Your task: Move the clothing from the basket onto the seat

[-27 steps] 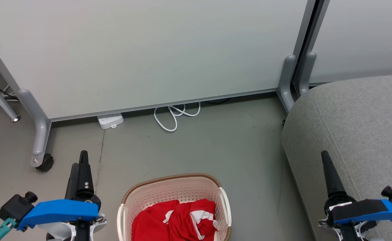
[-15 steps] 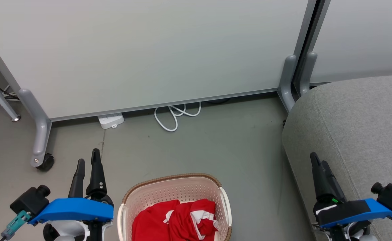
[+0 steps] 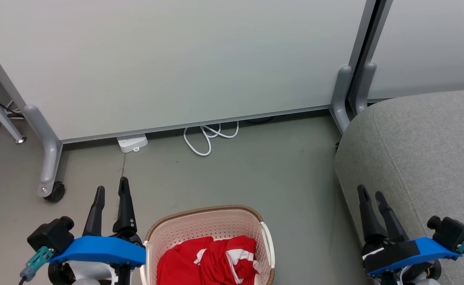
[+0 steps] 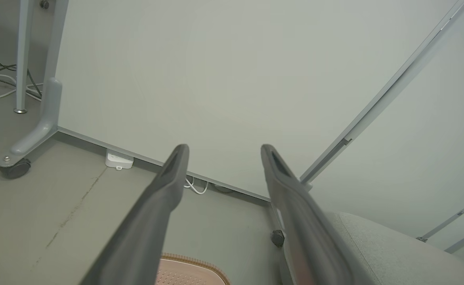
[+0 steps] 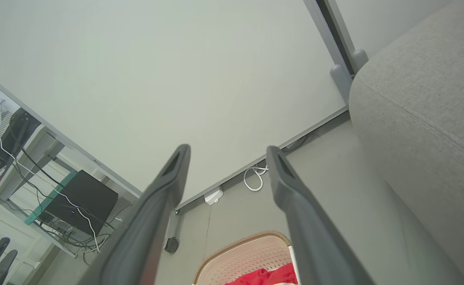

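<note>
At three o'clock of the head view stands the seat, with the basket on the floor at six o'clock and the clothing heaped inside it; left gripper at seven o'clock and right gripper at five hover spread, empty

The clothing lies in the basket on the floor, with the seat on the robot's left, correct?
No: the seat is on the robot's right, not its left, as the head view shows. The clothing does lie in the basket on the floor.
</note>
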